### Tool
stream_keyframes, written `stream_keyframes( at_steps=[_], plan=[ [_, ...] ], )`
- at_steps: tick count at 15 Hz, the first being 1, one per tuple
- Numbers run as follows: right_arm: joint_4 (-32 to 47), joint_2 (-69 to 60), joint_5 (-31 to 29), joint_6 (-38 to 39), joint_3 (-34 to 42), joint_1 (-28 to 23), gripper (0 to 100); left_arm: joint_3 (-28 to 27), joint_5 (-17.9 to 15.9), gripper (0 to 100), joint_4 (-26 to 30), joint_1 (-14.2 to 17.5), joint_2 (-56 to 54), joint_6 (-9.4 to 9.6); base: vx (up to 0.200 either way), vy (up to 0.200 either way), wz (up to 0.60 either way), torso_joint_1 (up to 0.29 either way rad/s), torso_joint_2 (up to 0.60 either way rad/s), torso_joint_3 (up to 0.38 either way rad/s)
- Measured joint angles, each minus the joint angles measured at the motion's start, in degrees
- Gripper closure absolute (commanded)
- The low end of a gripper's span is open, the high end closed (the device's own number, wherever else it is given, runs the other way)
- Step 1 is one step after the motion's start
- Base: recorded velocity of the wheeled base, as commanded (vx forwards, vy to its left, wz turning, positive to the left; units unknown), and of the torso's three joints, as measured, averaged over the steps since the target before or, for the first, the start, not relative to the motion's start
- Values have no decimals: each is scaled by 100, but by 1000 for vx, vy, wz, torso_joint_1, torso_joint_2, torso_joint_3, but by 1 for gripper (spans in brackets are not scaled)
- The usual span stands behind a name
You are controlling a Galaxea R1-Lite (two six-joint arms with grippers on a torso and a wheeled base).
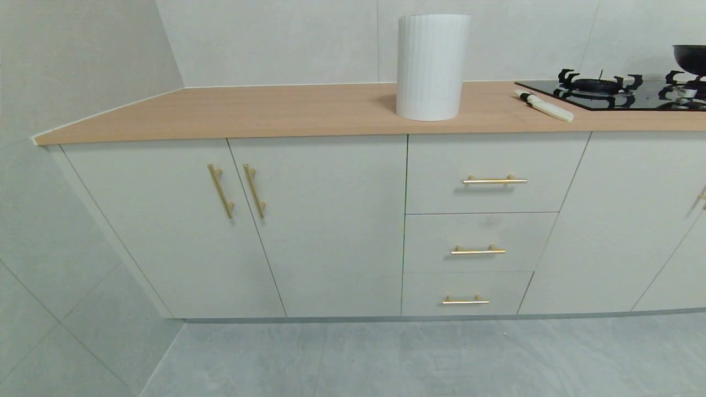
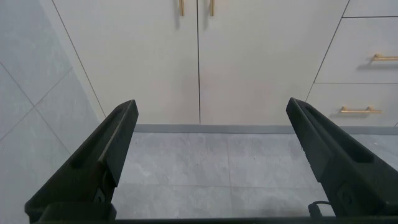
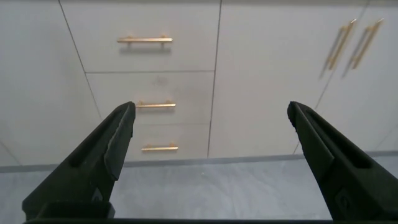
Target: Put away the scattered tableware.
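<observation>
A knife with a cream blade and dark handle lies on the wooden countertop, just left of the stove. A tall white ribbed cylinder container stands on the counter near its middle. My left gripper hangs low and open, facing the double cabinet doors and the floor. My right gripper is open too, facing the stack of three drawers. Nothing sits between either pair of fingers.
A black gas stove with a dark pan occupies the counter's right end. Below are two doors with gold handles and three drawers. A tiled wall closes the left side; grey floor lies in front.
</observation>
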Motion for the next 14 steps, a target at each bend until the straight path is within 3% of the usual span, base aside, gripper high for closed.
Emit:
stream_keyframes(
  at_steps=[3, 6, 9, 11, 14],
  plan=[
    [246, -628, -68, -66, -29, -16, 0, 0, 0, 0, 0, 0, 0, 0, 0, 0, 0, 0, 0, 0],
    [268, -820, -646, -82, 39, -24, 0, 0, -1, 0, 0, 0, 0, 0, 0, 0, 0, 0, 0, 0],
    [315, -912, -827, -84, 257, -195, 0, 0, -1, 0, 0, 0, 0, 0, 0, 0, 0, 0, 0, 0],
    [539, -1086, -692, -90, 436, -446, 0, 0, 0, 0, 0, 0, 0, 0, 0, 0, 0, 0, 0, 0],
    [352, -1328, 127, 205, 889, -568, 0, 0, 0, 0, 0, 0, 0, 0, 0, 0, 0, 0, 0, 0]
  ],
)
